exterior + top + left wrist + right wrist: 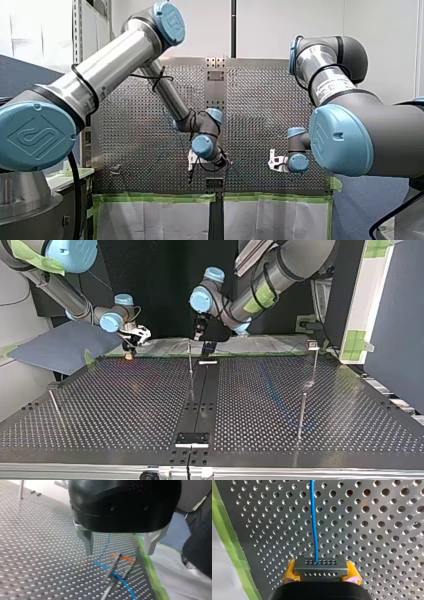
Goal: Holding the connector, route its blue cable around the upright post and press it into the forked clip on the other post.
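In the right wrist view my right gripper (320, 573) is shut, its yellow pads (290, 570) clamping a dark connector (319, 565). The blue cable (313, 517) runs straight ahead from the connector over the perforated plate. In the left wrist view my left gripper (121, 552) hangs open, with metal fingers (87, 541) wide apart above a forked post (117, 565) that has an orange band. The blue cable (117, 576) crosses that fork's prongs low down; whether it is seated I cannot tell. In the top view my left gripper (199, 335) hovers over a thin post (190, 357), and my right gripper (130, 347) is at the left.
More thin posts stand on the perforated table (125, 405): one with a clip head (313, 345) at the top view's right, one nearer the camera (301, 415), and a leaning one (54, 402) at the left. Green tape (227, 542) lines the plate's edge.
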You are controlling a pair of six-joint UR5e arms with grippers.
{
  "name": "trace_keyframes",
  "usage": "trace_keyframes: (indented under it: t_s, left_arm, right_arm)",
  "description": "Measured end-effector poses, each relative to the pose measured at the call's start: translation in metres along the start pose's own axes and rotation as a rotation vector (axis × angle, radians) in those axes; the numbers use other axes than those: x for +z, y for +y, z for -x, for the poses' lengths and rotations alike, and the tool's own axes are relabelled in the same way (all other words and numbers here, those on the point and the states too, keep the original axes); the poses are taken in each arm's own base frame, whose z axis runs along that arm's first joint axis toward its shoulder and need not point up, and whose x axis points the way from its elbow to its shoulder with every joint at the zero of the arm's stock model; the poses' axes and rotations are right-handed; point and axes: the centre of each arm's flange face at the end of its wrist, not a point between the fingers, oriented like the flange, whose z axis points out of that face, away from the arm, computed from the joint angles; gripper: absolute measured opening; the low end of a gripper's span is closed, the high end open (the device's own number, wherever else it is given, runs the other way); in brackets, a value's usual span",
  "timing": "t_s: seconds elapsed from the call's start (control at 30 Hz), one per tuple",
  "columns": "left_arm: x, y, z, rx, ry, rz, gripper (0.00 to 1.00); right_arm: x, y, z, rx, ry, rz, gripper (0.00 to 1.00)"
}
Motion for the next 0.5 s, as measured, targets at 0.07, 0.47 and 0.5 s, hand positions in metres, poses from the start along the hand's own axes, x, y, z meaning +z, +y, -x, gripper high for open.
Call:
trace_keyframes:
  t_s: [0.07,0.47,0.5]
  left_arm:
    - [-0.006,-0.001,0.004,-0.013,-0.016,0.007,1.00]
    - [-0.054,-0.001,0.020,-0.090,-0.047,0.046,1.00]
    - [-0.059,0.000,0.021,-0.091,-0.041,0.051,1.00]
  right_arm:
    - [0.000,-0.001,0.000,-0.001,0.000,-0.002,0.00]
    - [-0.002,-0.008,0.001,0.006,-0.003,-0.011,0.00]
    - [-0.002,-0.009,0.001,0.006,-0.003,-0.011,0.00]
